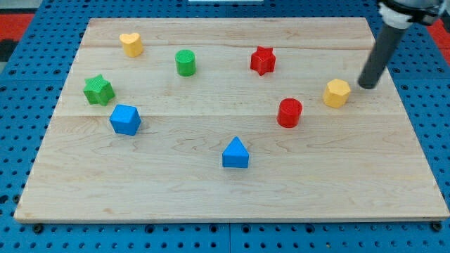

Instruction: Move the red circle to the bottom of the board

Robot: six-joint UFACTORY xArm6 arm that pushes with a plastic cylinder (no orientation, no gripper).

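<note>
The bench (pixel 211 197) is a pale wooden board resting on a blue perforated surface (pixel 21 140). The rod (pixel 378 56) comes down from the view's top right corner; it is a plain dark end effector with nothing to open or close, and it holds nothing. My tip (pixel 367 86) touches down near the bench's right edge, in its upper half, just to the right of the yellow hexagon (pixel 337 93) and apart from it.

The red circle (pixel 289 112) stands right of the bench's centre, about midway between the top and bottom edges. It lies to the left of my tip and a little lower, with the yellow hexagon sitting between the two.

The blue triangle (pixel 235 153) is near the middle of the bench, closest to the bottom edge of all the blocks. The blue cube (pixel 125 119) and the green star (pixel 98 90) sit toward the left edge. The red star (pixel 263 60), the green circle (pixel 185 62) and the yellow heart (pixel 131 43) are ranged along the top edge, the heart nearest the top left corner.
</note>
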